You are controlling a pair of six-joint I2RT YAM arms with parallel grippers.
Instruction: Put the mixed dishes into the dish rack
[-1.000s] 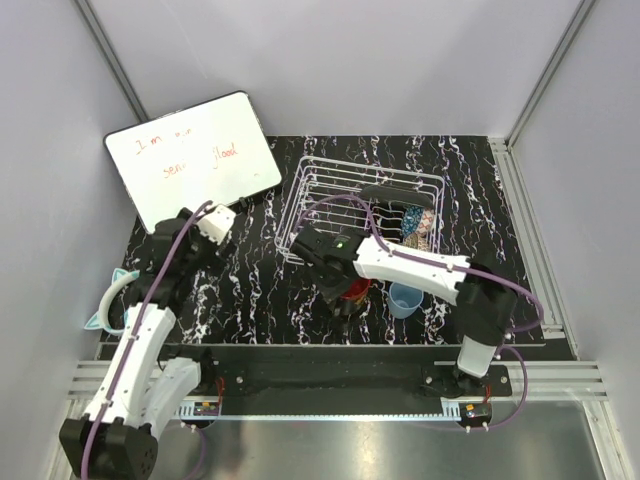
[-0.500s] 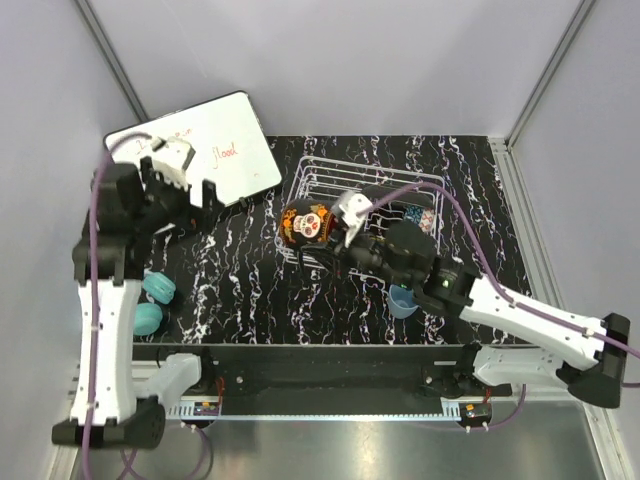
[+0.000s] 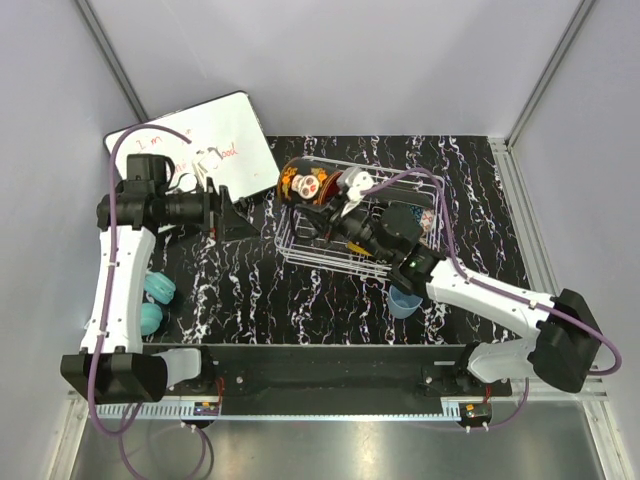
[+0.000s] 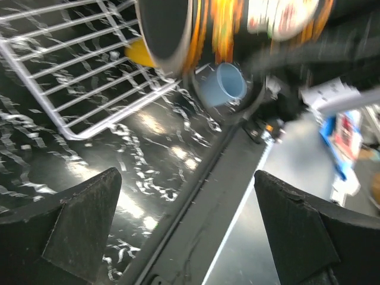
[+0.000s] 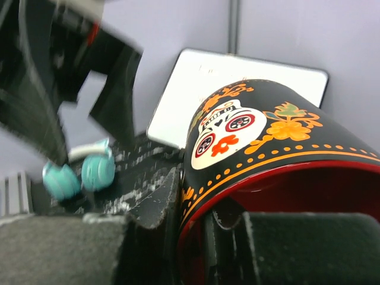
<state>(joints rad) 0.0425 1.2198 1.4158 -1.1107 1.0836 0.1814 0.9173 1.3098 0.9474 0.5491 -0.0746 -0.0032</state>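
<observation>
At the left of the top view, teal headphones lie on the black, white-veined table beside the left arm. In the upper left leans a white board with red handwriting. The arm covers part of it and the rest is too small to read.

The left gripper hangs over the table just below the board, pointing toward the dish rack. In the left wrist view its two dark fingers stand wide apart with nothing between them, so the jaws are released. Beyond them, that view shows a corner of the white wire rack and a pale blue cup upright on the table beside it.

Right of centre, the right gripper holds the black-orange mug in the air over the rack's upper left corner. The mug is tipped on its side, with a white face toward the camera. In the right wrist view the jaws are clenched on the mug at its rim. The red inside, a white skull face with red eyes and orange flowers and dots are plain. The board shows behind it, its writing faint and unreadable.

Further right, a patterned dish stands inside the rack. The pale blue cup sits on the table just below the rack.
</observation>
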